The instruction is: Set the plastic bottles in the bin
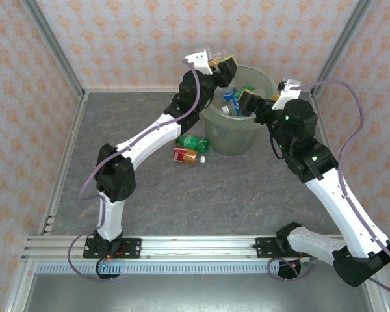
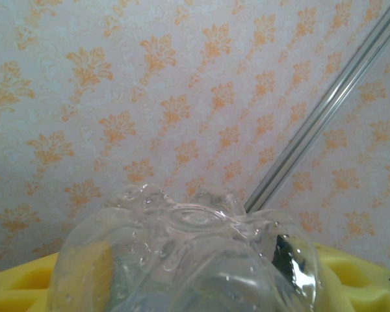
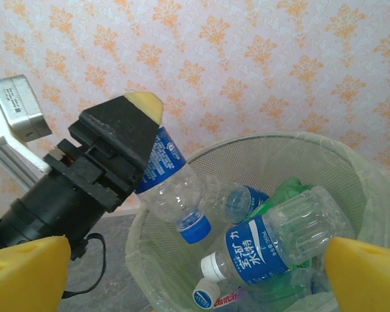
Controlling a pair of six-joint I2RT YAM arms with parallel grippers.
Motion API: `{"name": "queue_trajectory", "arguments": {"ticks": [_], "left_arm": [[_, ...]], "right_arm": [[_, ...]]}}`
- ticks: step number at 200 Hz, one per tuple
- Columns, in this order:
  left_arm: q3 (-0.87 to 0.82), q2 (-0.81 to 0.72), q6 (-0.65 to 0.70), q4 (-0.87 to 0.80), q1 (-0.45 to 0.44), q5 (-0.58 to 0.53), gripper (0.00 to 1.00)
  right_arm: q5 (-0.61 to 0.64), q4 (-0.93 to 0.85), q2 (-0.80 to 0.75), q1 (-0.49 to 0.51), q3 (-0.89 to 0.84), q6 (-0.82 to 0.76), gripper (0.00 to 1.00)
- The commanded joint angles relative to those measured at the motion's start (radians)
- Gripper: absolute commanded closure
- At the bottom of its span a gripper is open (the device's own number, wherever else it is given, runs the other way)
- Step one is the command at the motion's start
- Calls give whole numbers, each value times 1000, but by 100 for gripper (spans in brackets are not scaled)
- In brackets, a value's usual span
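Over the bin (image 1: 229,142), left fingers (image 3: 117,146) pinch a bottle (image 3: 171,177); right fingers (image 3: 367,273) spread; several bottles (image 3: 268,246) inside, two bottles (image 1: 190,149) on the desk (image 1: 182,205).

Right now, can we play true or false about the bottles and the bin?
1. The left end effector holds a clear bottle with a blue label above the bin. True.
2. The right end effector is squeezing a bottle. False: it is open and holds nothing.
3. The bin has nothing inside. False: several bottles lie in it.
4. A green bottle and a red-labelled bottle lie on the table beside the bin. True.
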Motion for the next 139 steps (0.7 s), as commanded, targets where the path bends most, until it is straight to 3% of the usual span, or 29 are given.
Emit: {"name": "queue_trajectory", "arguments": {"ticks": [1,73,139], "left_arm": [[45,29,6,128,-10,-43,55],[82,131,-11,251,-22,-67,57],[186,244,12,256,-29,-97,58]], "right_arm": [[27,-8,-26,5,-10,-22,0],[30,-20,-30,5,-23,-20,0],[44,-36,-37,6,-23,-26,0]]}}
